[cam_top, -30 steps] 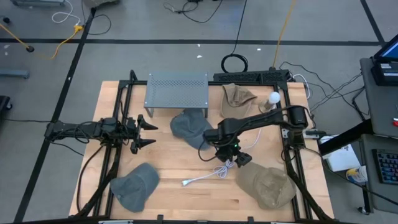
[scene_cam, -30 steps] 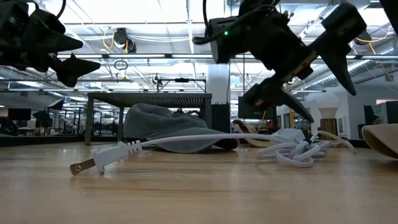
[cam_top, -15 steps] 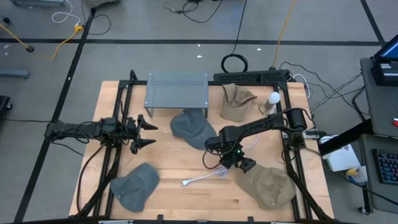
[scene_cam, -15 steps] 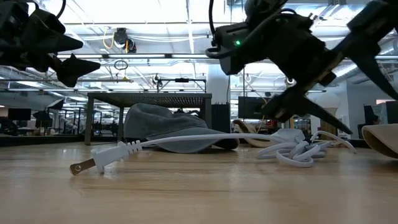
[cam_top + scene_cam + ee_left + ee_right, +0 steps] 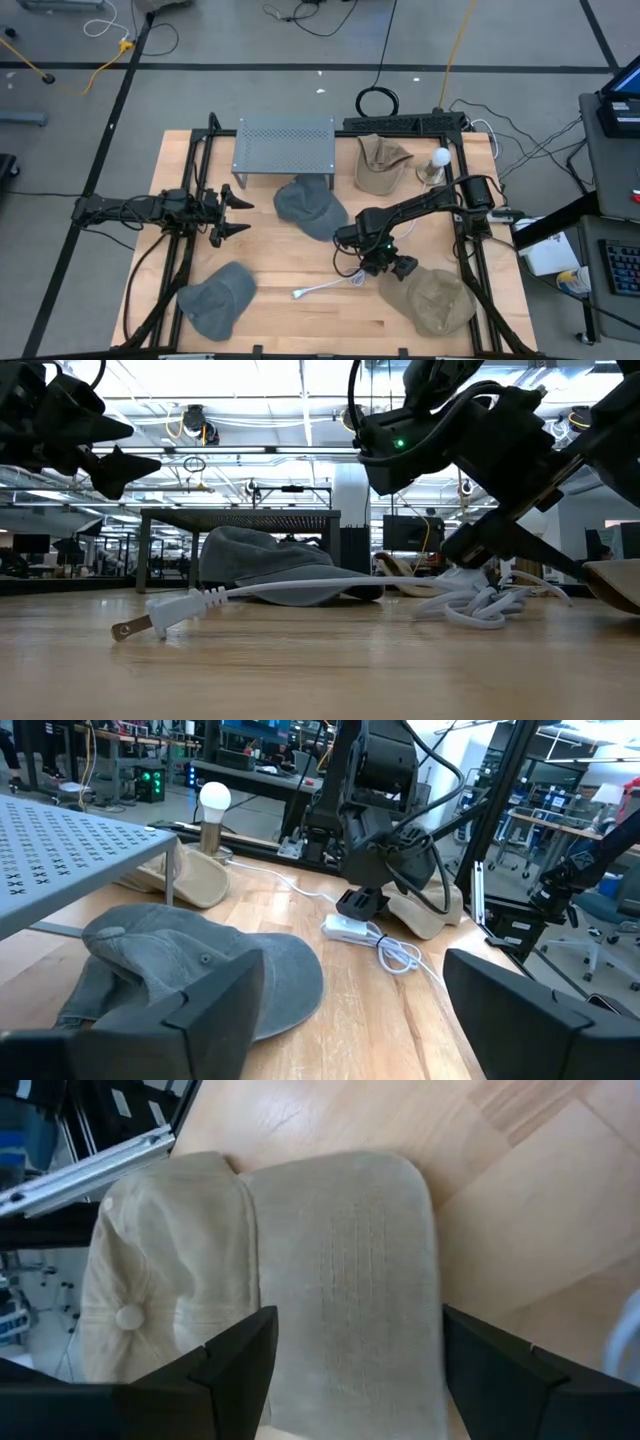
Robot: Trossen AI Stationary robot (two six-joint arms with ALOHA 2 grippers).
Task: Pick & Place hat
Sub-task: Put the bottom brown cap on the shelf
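I have the right jaws [image 5: 397, 266] low over the counter [image 5: 290, 270], spread wide and gripping nothing; the tan hat [image 5: 428, 298] lies just ahead of them, its brim [image 5: 345, 1270] framed between the two fingers [image 5: 235, 1355] in the right wrist view, not touched; I can see the crown button [image 5: 128, 1317] beyond the brim; a white cable [image 5: 330, 284] with its plug [image 5: 150, 621] lies beside and just behind these jaws. My left jaws [image 5: 232, 214] hang released and empty above the counter, well apart from the right jaws; a grey hat [image 5: 195, 965] sits ahead of them, next to the perforated metal stand [image 5: 285, 145]; a second grey hat [image 5: 215, 297] lies off to their side.
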